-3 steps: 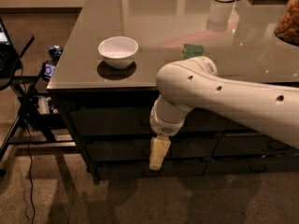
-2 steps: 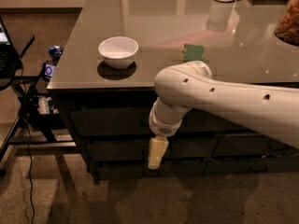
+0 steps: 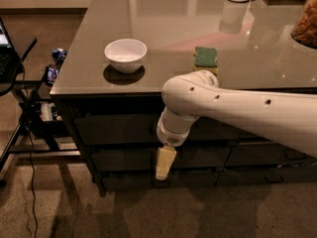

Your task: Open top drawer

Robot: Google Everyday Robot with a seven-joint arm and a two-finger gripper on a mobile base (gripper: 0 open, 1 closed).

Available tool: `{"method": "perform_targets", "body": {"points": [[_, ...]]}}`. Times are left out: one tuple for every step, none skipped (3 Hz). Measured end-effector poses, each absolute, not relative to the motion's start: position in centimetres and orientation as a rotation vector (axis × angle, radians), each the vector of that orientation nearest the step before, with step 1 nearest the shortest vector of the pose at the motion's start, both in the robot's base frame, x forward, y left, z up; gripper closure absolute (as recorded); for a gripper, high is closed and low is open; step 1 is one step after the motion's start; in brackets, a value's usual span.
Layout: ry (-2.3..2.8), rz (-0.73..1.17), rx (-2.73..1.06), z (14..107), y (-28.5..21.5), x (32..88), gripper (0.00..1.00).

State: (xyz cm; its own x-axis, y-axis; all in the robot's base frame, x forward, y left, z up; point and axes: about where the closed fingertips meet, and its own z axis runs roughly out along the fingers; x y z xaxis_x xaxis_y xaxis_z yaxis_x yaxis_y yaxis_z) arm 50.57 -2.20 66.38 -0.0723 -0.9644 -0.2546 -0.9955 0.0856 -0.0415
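The gripper (image 3: 165,165) hangs low, nearest us, pointing down; whether it is apart or together cannot be told. Just behind, the top drawer (image 3: 114,128) looks closed under the counter (image 3: 84,63), its handle hidden by the arm (image 3: 237,110). The gripper should reach that handle, then pull straight nearward. Farther back sit a bowl (image 3: 126,55) and sponge (image 3: 205,57).
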Motion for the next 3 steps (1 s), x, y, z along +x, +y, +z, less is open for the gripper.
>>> {"method": "perform_targets", "body": {"points": [[2.152,0.223,-1.982,65.3,-2.3,51.2,0.00],[2.158,0.239,-1.988,64.3,-2.4,51.6,0.00],[2.159,0.253,-1.998,63.4,-2.3,51.9,0.00]]}}
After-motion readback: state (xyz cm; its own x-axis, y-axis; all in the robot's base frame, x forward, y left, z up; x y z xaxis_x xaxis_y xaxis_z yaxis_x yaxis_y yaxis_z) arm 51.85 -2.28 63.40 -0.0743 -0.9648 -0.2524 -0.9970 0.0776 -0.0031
